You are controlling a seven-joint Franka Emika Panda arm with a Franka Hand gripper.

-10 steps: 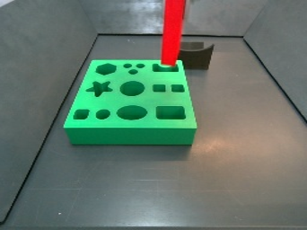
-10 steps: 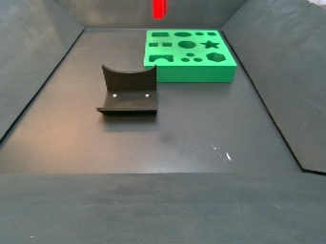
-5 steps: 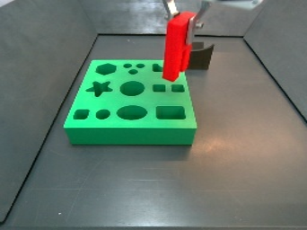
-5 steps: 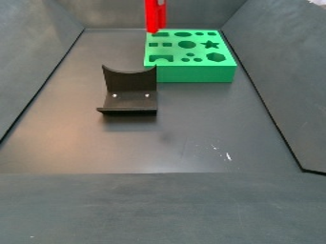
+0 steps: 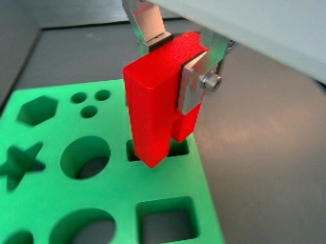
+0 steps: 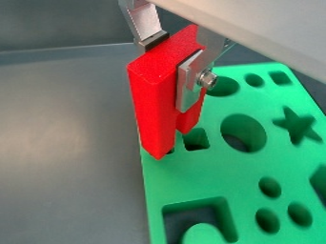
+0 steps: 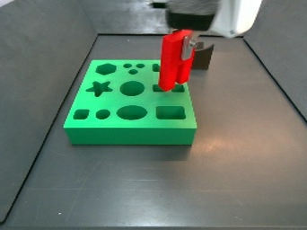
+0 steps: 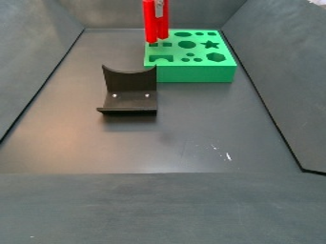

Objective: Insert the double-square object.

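My gripper [image 5: 177,63] is shut on the double-square object [image 5: 159,105], a bright red tall piece held upright. It also shows in a wrist view [image 6: 162,91] and in both side views [image 7: 175,59] [image 8: 154,20]. Its lower end hangs at a double-square hole [image 5: 176,149] in the green block [image 5: 76,181], by the block's edge; I cannot tell whether it has entered. The green block [image 7: 132,101] [image 8: 190,55] has several shaped holes, a star among them. The silver fingers [image 5: 195,81] clamp the piece near its top.
The dark fixture [image 8: 128,91] stands on the floor apart from the green block; in a side view [image 7: 202,56] it sits just behind the gripper. Grey walls ring the dark floor [image 8: 178,143].
The gripper has come down into view with the red piece. The piece has moved lower and along the green block to the double-square hole.
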